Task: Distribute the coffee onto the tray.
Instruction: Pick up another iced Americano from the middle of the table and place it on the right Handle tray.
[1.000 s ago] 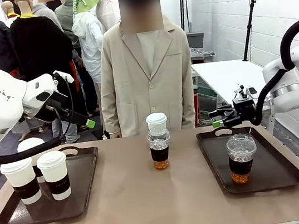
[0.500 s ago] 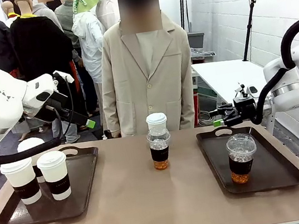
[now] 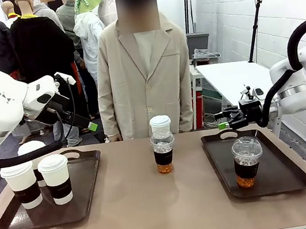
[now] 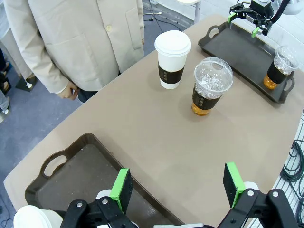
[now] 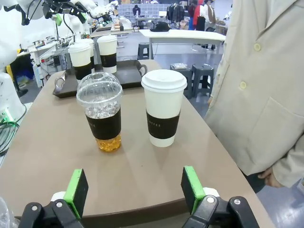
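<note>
Two tall white paper cups with dark sleeves [image 3: 24,185] [image 3: 56,179] stand on the left tray [image 3: 88,179], with a third lid [image 3: 31,147] behind them. At the table's middle a paper cup [image 3: 160,126] stands just behind a clear dome-lidded cup of amber drink [image 3: 163,154]. Another dome-lidded cup [image 3: 247,161] stands on the right tray [image 3: 283,173]. My left gripper [image 3: 82,105] hangs open above the left tray's far end. My right gripper [image 3: 222,121] hovers open over the right tray's far handle. In the wrist views both grippers [image 4: 176,186] [image 5: 134,189] hold nothing; the middle pair of cups [image 4: 172,59] [image 5: 103,116] lies ahead of each.
A person in a beige coat [image 3: 144,75] stands at the far edge behind the middle cups, hands down by the sides. Bare tabletop [image 3: 155,206] lies between the two trays. A white table [image 3: 234,76] stands beyond the right tray.
The person has shifted a little toward picture left. Both arms and all the cups stay where they were.
</note>
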Available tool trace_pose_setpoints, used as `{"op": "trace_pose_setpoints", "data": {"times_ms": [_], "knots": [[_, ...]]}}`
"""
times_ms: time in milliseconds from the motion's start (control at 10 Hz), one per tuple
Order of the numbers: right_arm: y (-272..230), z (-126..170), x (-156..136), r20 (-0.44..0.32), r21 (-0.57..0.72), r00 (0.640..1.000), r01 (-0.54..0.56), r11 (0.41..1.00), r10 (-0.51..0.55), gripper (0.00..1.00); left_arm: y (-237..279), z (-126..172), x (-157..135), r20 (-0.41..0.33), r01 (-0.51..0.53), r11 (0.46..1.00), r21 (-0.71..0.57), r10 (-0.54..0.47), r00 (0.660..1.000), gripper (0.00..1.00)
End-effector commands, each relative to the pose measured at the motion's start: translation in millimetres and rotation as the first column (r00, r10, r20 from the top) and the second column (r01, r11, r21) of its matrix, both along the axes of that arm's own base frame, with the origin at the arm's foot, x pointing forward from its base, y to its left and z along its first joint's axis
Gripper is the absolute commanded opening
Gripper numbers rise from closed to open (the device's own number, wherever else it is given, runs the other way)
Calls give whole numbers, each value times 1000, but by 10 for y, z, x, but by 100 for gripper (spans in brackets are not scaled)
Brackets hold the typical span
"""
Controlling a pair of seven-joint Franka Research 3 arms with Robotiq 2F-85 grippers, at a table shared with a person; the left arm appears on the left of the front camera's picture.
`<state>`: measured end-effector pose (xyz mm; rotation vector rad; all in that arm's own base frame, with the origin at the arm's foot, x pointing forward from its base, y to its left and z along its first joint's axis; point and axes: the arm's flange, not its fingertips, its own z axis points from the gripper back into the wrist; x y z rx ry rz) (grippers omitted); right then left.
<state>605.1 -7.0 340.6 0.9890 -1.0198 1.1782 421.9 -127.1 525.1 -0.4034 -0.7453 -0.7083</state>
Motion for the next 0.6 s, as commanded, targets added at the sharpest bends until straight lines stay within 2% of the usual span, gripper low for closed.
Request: {"op": "trace_pose_setpoints", "data": {"times_ms": [0,500], "knots": [[64,-30,11,1,-2,1000,-9,1000,9,100,9,-10,16,-9,3,1000,-21,-3,1000,100],[390,-160,58,6,10,997,-72,997,72,100,9,-10,16,-9,3,1000,-21,-3,1000,100]]}}
